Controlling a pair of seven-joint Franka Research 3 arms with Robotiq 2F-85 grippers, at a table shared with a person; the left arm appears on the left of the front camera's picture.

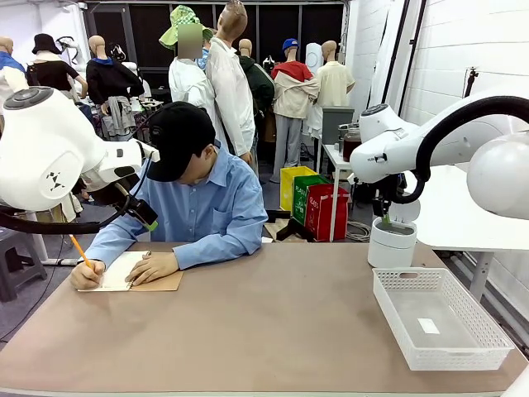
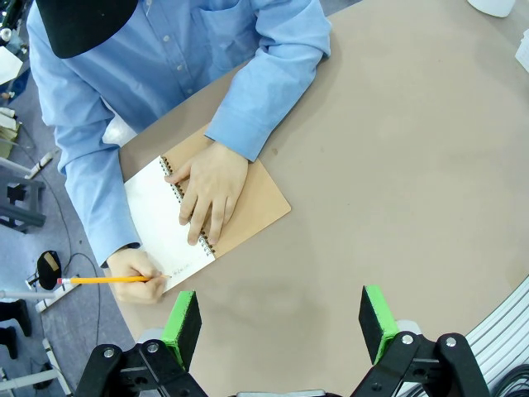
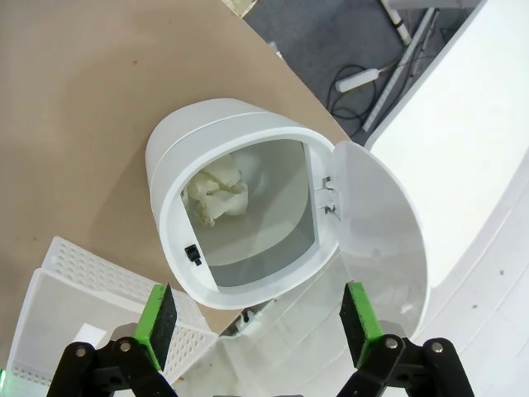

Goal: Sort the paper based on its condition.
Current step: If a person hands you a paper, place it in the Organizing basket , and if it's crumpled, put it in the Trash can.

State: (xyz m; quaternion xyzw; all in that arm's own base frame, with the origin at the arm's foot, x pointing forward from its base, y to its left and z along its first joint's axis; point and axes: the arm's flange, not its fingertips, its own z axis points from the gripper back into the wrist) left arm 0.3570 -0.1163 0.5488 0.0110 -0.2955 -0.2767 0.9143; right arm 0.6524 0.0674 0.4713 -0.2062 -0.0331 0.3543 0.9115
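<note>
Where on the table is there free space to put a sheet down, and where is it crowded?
The wide middle of the table, between the notebook and the basket, is bare, front edge to far edge. Crowded: far left, where the person's hands work on the notebook; right, basket and bin.

— What's lying on the brown table (image 2: 397,165)?
— A spiral notebook (image 2: 264,203), open, ahead of the left jaws, off to one side.
— And at the right jaws?
— A white bin (image 3: 207,124), lid open, straight ahead; a white basket (image 3: 83,265) beside one pad.
</note>
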